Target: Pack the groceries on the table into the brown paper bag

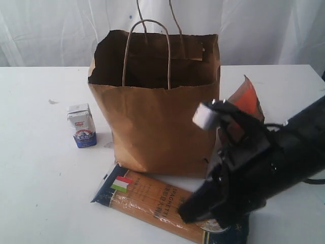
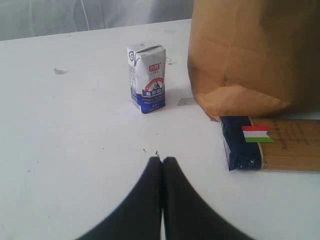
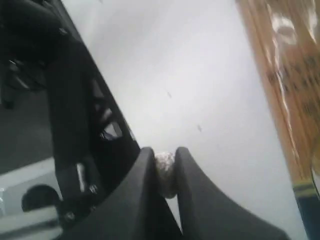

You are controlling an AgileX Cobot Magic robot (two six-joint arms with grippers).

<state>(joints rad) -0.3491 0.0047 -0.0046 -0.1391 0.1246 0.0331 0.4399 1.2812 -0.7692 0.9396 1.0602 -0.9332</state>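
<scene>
The brown paper bag point(image 1: 157, 127) point(image 2: 250, 50) stands open and upright mid-table. A small milk carton point(image 1: 82, 125) point(image 2: 147, 76) stands to its left. In front of the bag lies the long spaghetti pack point(image 1: 152, 195) point(image 2: 280, 143) point(image 3: 290, 75). A brown-orange pouch point(image 1: 249, 99) leans at the bag's right side, partly hidden by my right arm. My right gripper point(image 1: 185, 212) point(image 3: 164, 151) is moving fast, well above the table, shut on a tiny foil-wrapped ball point(image 3: 166, 170). My left gripper point(image 2: 162, 159) is shut on nothing, above bare table short of the carton.
The white table point(image 1: 40, 193) carries a few small marks near the carton. A white curtain hangs behind the table. My black right arm point(image 1: 274, 162) reaches in from the right edge and covers the spaghetti pack's right end.
</scene>
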